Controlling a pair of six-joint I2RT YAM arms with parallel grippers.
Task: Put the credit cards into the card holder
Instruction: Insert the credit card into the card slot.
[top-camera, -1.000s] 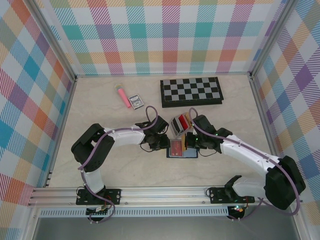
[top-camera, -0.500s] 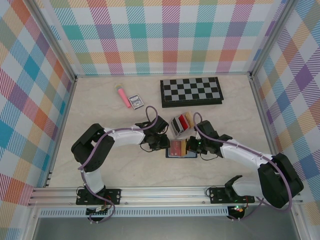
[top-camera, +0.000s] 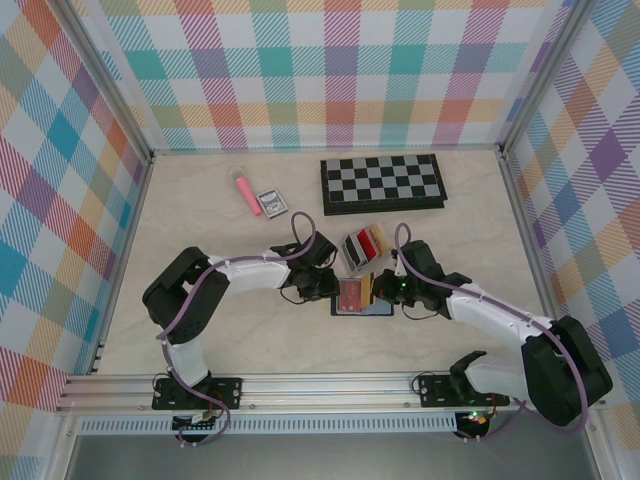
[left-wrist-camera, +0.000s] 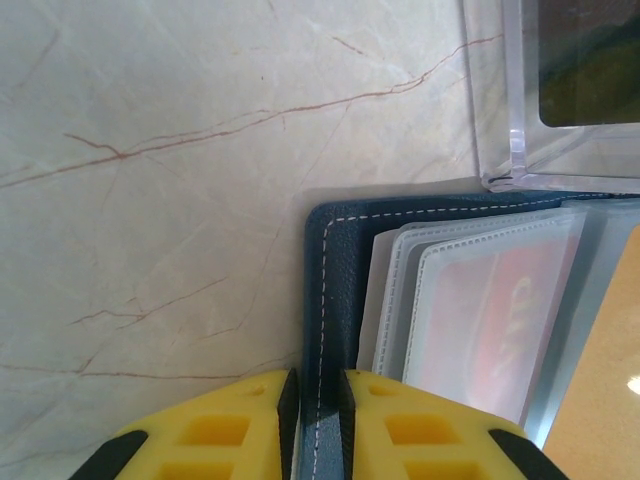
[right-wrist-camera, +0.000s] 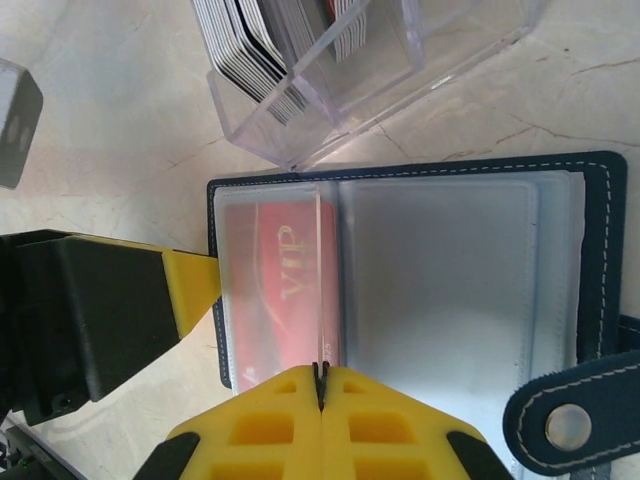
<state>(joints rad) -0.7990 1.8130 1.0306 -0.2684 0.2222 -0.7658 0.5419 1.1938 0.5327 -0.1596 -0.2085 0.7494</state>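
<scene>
A navy blue card holder (top-camera: 362, 300) lies open and flat on the pale marbled counter (top-camera: 200, 230), near the middle and toward the near edge, between the two arms. Its frosted clear inner pockets face up, and its snap tab (right-wrist-camera: 560, 425) is folded back over the middle of the right edge. A red card (right-wrist-camera: 285, 290) sits inside the left pocket, its print showing through the plastic.

The left fingers (left-wrist-camera: 230, 430) are closed to a narrow slit on the card holder's (left-wrist-camera: 335, 290) stitched left edge, pinning it. From the right wrist they show as a yellow tip (right-wrist-camera: 190, 290) touching that same edge.

The right fingers (right-wrist-camera: 260, 430) are pressed together on a thin yellow-orange card (top-camera: 370, 290). It stands on edge over the card holder's (right-wrist-camera: 590, 250) central fold, seen as a fine line from the right wrist and as a tan face (left-wrist-camera: 600, 380) from the left wrist.

Just beyond the far edge of the card holder stands a clear stand (top-camera: 362, 246) with more cards (right-wrist-camera: 250, 50) packed upright in it.

Farther back lies a chessboard (top-camera: 383, 182). To the far left, well apart, lie a small printed box (top-camera: 271, 203) and a pink tube (top-camera: 244, 195)
</scene>
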